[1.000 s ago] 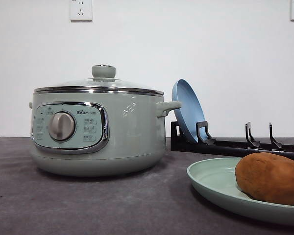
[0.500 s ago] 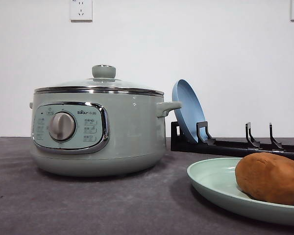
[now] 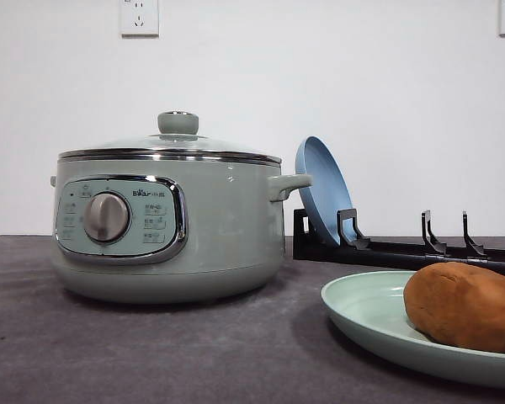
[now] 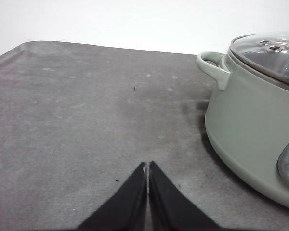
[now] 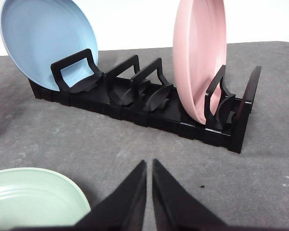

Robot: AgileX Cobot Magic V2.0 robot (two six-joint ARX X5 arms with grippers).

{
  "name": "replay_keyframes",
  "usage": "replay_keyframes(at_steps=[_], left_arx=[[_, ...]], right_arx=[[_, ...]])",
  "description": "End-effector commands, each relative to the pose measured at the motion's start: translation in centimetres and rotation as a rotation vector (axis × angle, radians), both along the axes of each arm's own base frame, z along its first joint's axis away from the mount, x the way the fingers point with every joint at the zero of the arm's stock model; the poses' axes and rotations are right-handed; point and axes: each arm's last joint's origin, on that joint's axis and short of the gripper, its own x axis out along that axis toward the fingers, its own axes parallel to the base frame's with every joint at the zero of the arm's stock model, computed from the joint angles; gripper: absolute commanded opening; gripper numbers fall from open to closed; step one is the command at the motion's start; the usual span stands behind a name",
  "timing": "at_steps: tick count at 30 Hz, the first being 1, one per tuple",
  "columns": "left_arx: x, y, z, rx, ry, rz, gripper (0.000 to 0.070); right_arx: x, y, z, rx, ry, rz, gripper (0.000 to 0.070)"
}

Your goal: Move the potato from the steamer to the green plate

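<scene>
The potato is lying on the green plate near the table's front edge, so the transfer is looking finished. Farther back the steamer is sitting with its glass lid on. The left gripper is hanging pinched together over bare table beside the steamer, holding nothing; the right gripper is likewise nearly closed and empty. Its wrist view is revealing a pink plate in the black rack to the right of the blue plate.
</scene>
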Motion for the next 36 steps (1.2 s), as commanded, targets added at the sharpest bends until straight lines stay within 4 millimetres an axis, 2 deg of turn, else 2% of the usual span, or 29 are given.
replay_keyframes(at_steps=[1,36], left_arx=[[0.10,0.03,-0.66,0.016,0.018,0.005,0.0000],[0.10,0.03,-0.66,0.016,0.018,0.005,0.0000]], right_arx=[[0.03,0.01,-0.05,-0.010,-0.008,0.001,0.0009],[0.03,0.01,-0.05,-0.010,-0.008,0.001,0.0010]])
